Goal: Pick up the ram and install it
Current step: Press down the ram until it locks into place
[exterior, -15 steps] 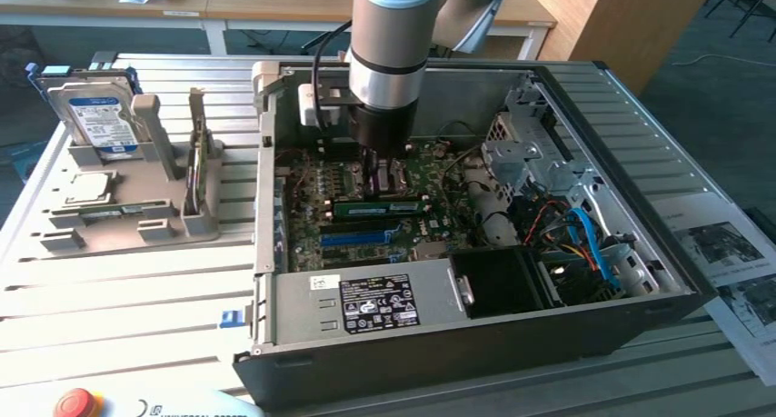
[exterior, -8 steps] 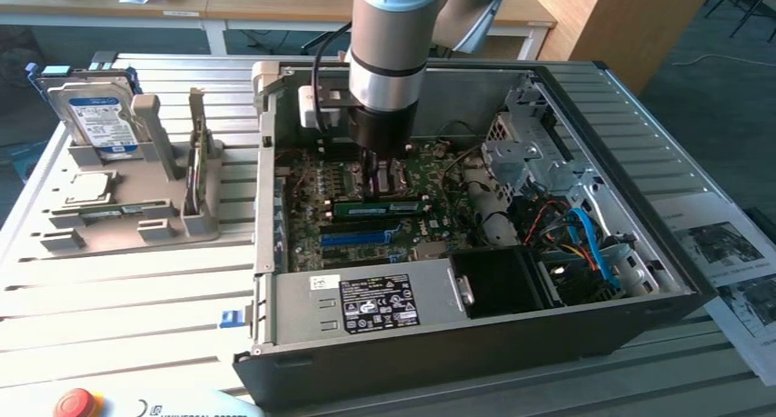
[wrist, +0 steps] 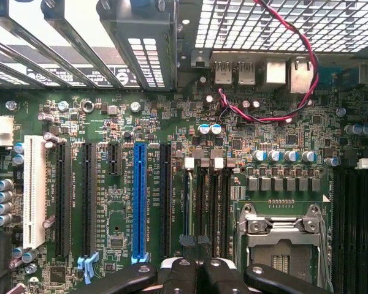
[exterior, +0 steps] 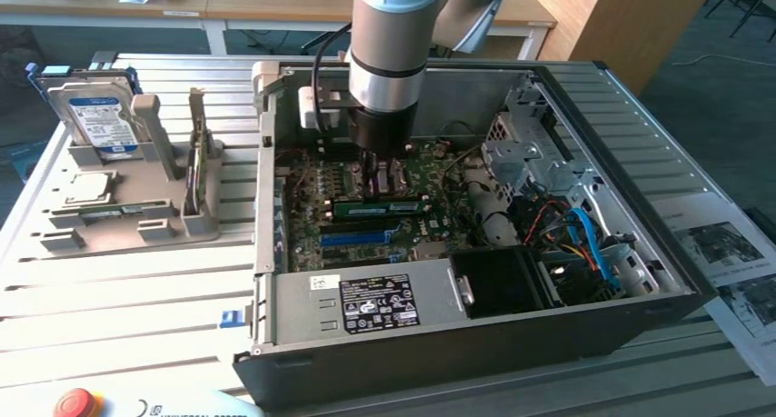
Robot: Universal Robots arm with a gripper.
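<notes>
At the exterior view's near edge a red button (exterior: 75, 403) is cut off by the frame, and the arm's own body hides what lies directly behind it. The open computer case (exterior: 485, 344) stands on a slatted metal table (exterior: 122, 290), with printed sheets (exterior: 728, 253) beside it on the exterior view's right. Just inside the near wall sits the labelled power supply (exterior: 363, 299). Beyond it lies the motherboard (exterior: 363, 222) with its blue slot (exterior: 362, 238). Just past that slot the ram (exterior: 378, 202) lies lengthwise along the board, green with a pale label strip. Whether it is fully seated cannot be told. The gripper (exterior: 378, 173) hangs straight above the ram, very close. How far it is open, and whether it grips the stick, cannot be made out. In the wrist view the gripper (wrist: 196, 242) hovers over the dark memory slots between the blue slot and the metal processor socket (wrist: 282, 236). A red-and-black wire (wrist: 306, 61) loops near the rear ports. On the exterior view's left a grey fixture (exterior: 158, 222) carries an upright hard drive (exterior: 100, 117) and a square processor chip (exterior: 87, 188). Wooden desks (exterior: 243, 4) stand farthest back.
</notes>
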